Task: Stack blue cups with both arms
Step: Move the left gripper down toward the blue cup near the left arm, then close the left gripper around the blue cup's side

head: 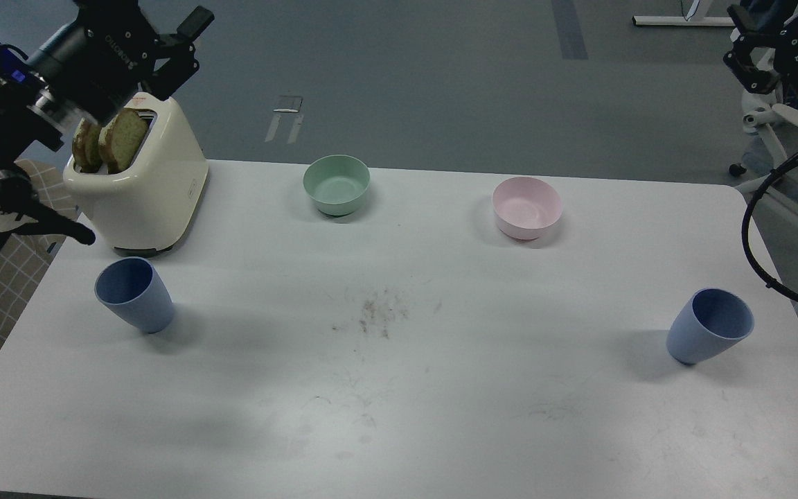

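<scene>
Both cups, left and right, look light, stiff and slick: pinch a rim wall; left gripper open, right gripper unclear

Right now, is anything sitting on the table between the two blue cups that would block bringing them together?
Nothing visible. The table between the left blue cup and the right blue cup holds only faint smudges.

Left end effector raised at upper left, fingers apart, right end effector partly cropped, state unclear
</scene>
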